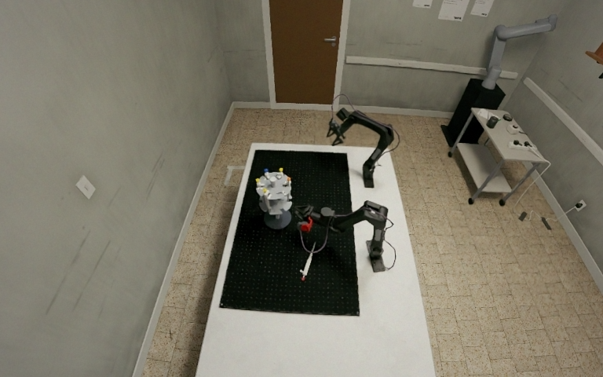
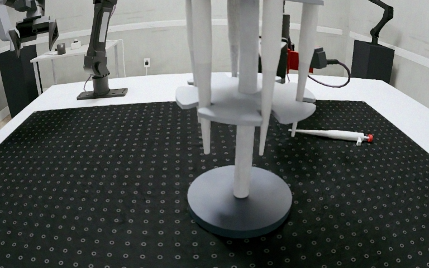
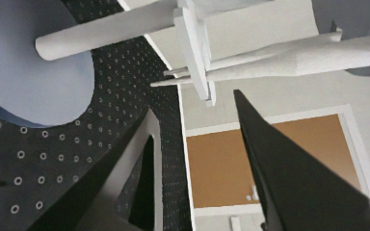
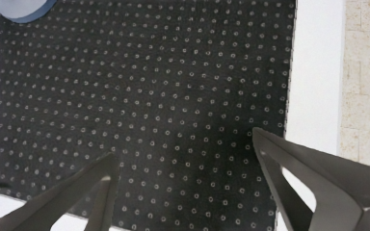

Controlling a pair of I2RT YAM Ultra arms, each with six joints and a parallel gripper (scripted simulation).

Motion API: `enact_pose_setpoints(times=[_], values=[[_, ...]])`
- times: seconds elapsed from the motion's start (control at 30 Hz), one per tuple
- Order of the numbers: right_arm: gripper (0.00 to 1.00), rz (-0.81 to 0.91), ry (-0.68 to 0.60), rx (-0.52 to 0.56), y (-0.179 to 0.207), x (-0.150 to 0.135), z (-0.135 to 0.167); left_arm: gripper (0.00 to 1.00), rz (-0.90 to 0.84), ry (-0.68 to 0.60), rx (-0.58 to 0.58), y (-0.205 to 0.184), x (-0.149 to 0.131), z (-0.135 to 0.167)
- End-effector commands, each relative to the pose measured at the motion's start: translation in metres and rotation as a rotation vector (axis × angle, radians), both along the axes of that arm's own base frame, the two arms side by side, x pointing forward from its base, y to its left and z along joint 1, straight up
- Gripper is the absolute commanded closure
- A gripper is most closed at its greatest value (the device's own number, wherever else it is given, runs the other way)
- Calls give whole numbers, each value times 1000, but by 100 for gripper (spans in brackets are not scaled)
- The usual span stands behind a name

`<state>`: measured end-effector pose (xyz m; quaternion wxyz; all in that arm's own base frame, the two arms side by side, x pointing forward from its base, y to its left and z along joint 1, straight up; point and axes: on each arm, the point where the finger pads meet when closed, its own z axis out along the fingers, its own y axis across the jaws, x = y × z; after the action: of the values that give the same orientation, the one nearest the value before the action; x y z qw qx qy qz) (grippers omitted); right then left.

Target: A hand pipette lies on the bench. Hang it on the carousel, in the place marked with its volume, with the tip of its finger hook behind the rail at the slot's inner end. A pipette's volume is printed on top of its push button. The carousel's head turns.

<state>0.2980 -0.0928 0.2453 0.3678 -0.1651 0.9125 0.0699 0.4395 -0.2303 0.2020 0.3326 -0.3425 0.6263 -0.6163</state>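
Note:
The loose pipette (image 1: 307,264) (image 2: 338,134) is white with a red button (image 1: 303,279) (image 2: 370,138). It lies on the black mat, its finger hook to one side. The volume print is not readable. The grey carousel (image 1: 277,204) (image 2: 230,117) stands upright, carrying several pipettes with yellow, blue and orange buttons; slot labels cannot be read. My left gripper (image 1: 298,213) (image 3: 193,106) is partly open and empty beside the carousel, above the mat; the exterior view hides its fingers behind the carousel. My right gripper (image 1: 332,139) (image 2: 34,52) (image 4: 182,147) is wide open and empty, high near the mat's far end.
The carousel's round base (image 1: 276,218) (image 2: 240,214) (image 3: 53,96) (image 4: 24,7) rests on the black mat (image 1: 257,275) (image 2: 110,189). Hanging pipettes reach below the carousel's lower disc. The left arm's cable loop passes above the loose pipette's tip end. White table (image 1: 311,342) surrounds the mat.

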Motion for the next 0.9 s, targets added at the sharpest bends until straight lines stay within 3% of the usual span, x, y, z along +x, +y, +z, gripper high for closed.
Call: enact_pose_setpoints(times=[0.0,0.87], values=[[0,3,-28,-5,-3,4,7,51,-2,-30,-3,-9,9,12],[0,3,-28,-5,-3,4,7,51,-5,-29,-3,-31,40,12]])
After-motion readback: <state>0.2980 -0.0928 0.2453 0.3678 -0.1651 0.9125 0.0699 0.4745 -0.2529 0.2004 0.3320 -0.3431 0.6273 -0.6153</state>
